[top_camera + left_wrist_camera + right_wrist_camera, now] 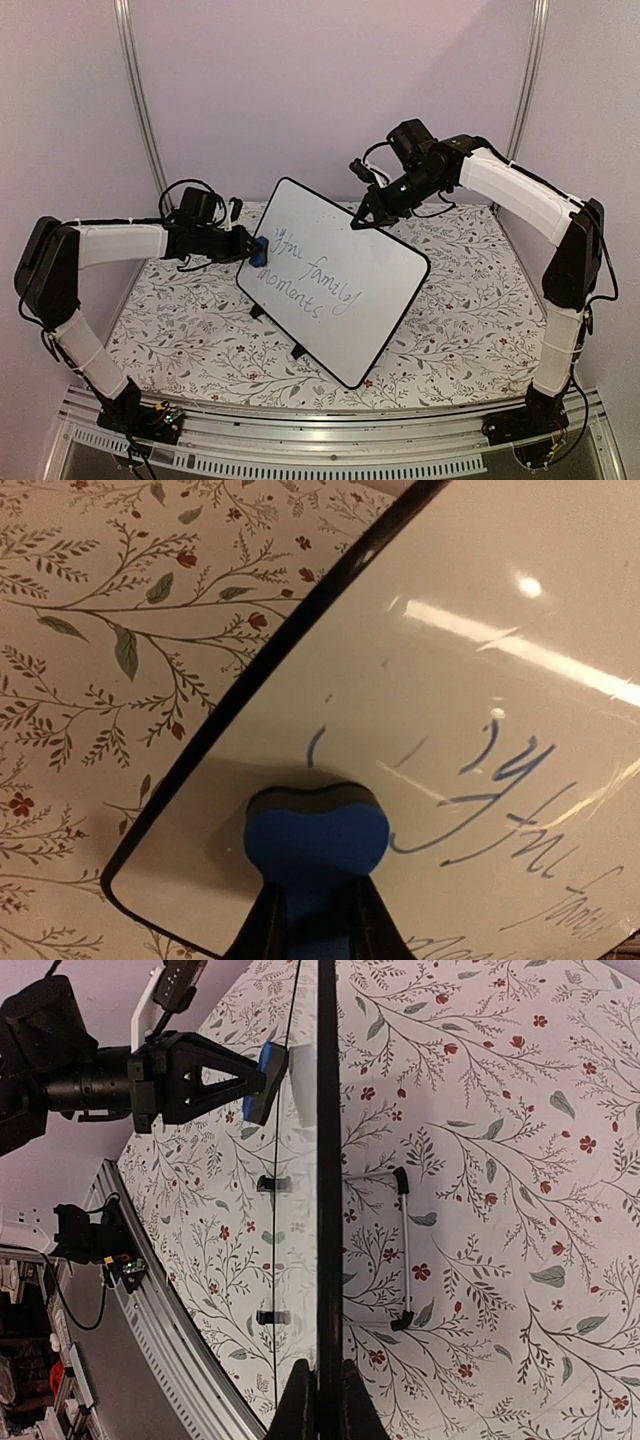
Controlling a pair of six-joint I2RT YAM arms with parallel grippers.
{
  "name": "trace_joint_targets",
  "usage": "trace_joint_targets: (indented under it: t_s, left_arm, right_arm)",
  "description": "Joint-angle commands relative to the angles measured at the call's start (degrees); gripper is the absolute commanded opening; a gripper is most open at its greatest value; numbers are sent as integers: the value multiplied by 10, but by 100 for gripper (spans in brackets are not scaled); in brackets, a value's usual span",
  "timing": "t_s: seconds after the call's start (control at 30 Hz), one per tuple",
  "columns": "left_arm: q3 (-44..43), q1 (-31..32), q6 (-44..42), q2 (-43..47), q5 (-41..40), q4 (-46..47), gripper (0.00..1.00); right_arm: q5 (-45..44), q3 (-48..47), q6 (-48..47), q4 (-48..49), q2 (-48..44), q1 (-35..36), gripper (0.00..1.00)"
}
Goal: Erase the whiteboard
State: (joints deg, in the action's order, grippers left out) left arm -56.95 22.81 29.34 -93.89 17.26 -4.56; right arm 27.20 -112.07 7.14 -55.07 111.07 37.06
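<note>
The whiteboard (385, 300) stands tilted on the table on small black feet, with blue handwriting across its face (500, 810). My left gripper (250, 248) is shut on a small blue eraser (259, 250), which presses against the board near its lower left corner. In the left wrist view the eraser (315, 830) sits just left of the first written strokes, held by the gripper (315, 892). My right gripper (362, 218) is shut on the board's black top edge. The right wrist view shows that edge (328, 1160) running straight up from the closed gripper (328, 1400).
A floral tablecloth (200, 320) covers the table. The board's wire stand (403, 1250) rests behind it. An aluminium rail (330, 440) runs along the near edge. Purple walls and two metal posts (140, 100) close in the back.
</note>
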Motion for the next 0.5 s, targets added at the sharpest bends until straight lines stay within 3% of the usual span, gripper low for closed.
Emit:
trace_joint_targets:
  t_s: [0.0,0.23,0.47]
  left_arm:
    - [-82,-4,-12,-31,5,-3,0]
    - [-102,-8,2,-43,0,-19,0]
    - [-4,-8,26,-7,18,9,0]
  right_arm:
    - [-33,6,-56,-28,10,15,0]
    - [-32,6,-56,-28,11,15,0]
    - [-33,6,-56,-28,10,15,0]
